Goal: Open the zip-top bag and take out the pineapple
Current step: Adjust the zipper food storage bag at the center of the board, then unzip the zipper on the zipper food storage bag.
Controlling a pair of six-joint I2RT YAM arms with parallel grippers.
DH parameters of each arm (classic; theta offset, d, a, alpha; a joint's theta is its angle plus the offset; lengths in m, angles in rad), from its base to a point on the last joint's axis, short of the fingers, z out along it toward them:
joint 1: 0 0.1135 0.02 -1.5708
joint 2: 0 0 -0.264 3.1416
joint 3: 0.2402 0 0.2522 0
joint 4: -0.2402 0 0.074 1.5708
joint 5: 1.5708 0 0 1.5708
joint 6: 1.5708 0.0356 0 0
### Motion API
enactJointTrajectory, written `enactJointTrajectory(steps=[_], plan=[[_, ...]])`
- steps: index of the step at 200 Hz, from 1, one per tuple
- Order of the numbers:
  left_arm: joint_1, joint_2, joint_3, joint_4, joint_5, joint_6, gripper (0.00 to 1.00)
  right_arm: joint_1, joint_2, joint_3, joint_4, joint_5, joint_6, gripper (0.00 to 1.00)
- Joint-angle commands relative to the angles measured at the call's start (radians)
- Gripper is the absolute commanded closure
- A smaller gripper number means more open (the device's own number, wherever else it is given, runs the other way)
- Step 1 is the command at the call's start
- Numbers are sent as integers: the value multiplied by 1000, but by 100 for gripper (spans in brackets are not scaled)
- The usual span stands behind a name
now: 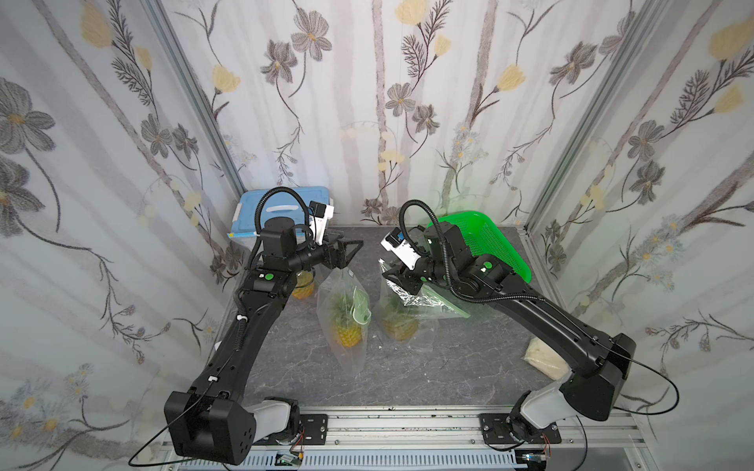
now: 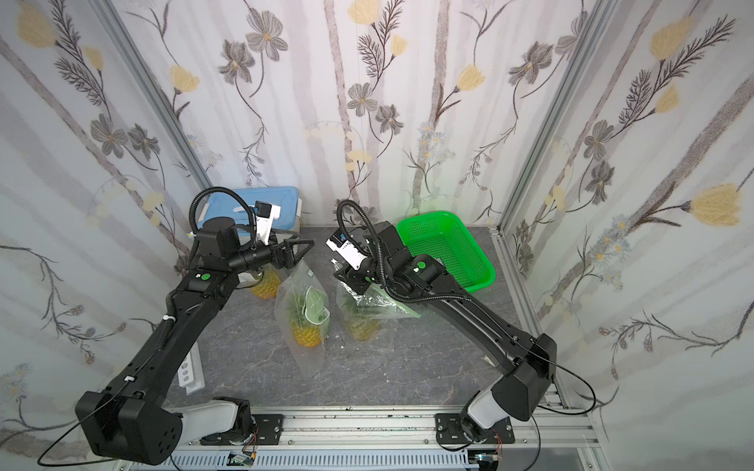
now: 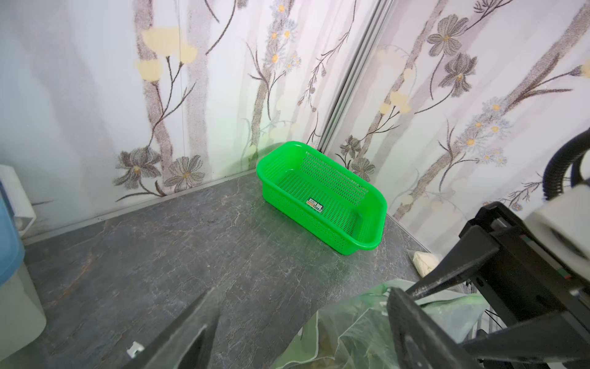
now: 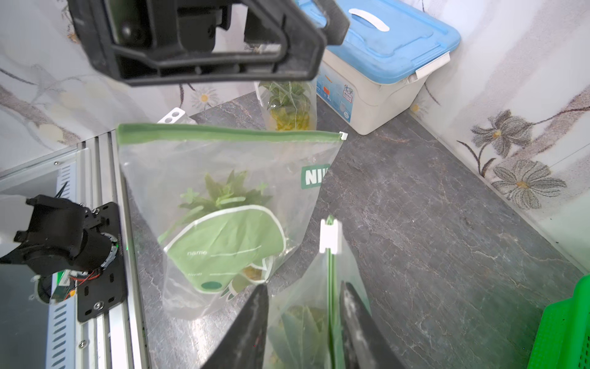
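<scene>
Right wrist view: right gripper (image 4: 303, 284), jaws parted, straddles strip (image 4: 330, 278) of zip-top bag (image 4: 297, 326), slider (image 4: 330, 236) just ahead. Left gripper (image 1: 353, 255) open, empty. Likely unzipping stage; next, pinch that slider.
</scene>
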Motion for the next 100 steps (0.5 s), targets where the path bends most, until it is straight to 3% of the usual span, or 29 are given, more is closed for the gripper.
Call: enactJointTrajectory(steps=[1,24,47,100], plan=[[10,-16,-17,60,34,-9,15,24,44,50,39,50,-9,62],[20,-35,-35,60,37,-8,15,34,85,88,31,83,-9,64],[25,-54,-51,60,38,-5,15,36,105,104,33,100,-8,75],[27,-52,-63,78,49,-19,15,35,104,99,32,139,-3,86]])
